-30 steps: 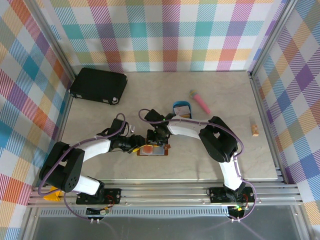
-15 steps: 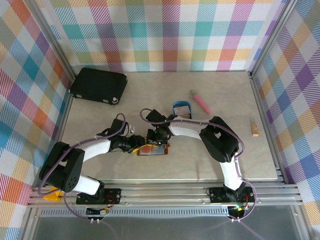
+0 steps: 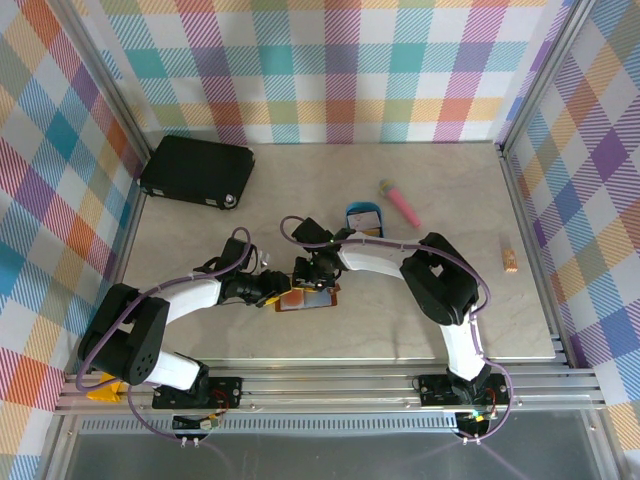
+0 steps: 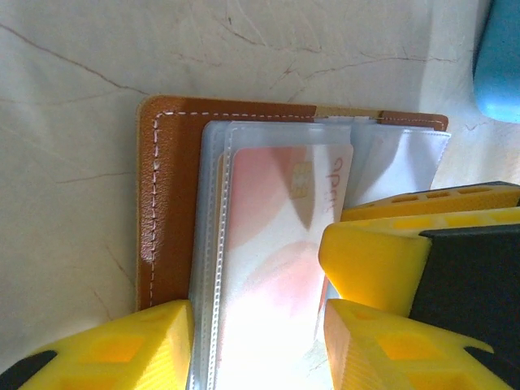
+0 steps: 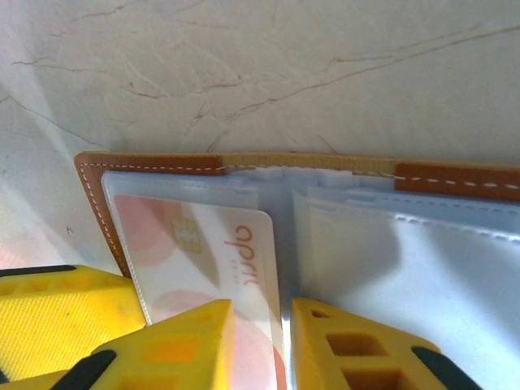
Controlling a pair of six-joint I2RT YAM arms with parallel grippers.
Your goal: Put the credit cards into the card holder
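Note:
The brown leather card holder (image 3: 320, 300) lies open at the table's middle, its clear sleeves facing up. A white credit card (image 4: 276, 219) with pink circles and a chip sits in the left sleeve (image 5: 203, 244). My left gripper (image 3: 283, 291) comes in from the left. Its yellow fingers (image 4: 106, 349) stand against both side edges of that sleeve pack, over the leather (image 4: 162, 203). My right gripper (image 3: 308, 280) reaches down from the far side, jaws a narrow gap apart (image 5: 262, 313). The card's inner edge runs through that gap. One right finger (image 5: 162, 349) rests on the card, the other on the neighbouring sleeve.
A blue oval tray (image 3: 363, 215) stands just behind the card holder, with a pink stick (image 3: 400, 203) to its right. A large black case (image 3: 197, 170) lies at the back left. A small brown object (image 3: 510, 258) sits by the right wall.

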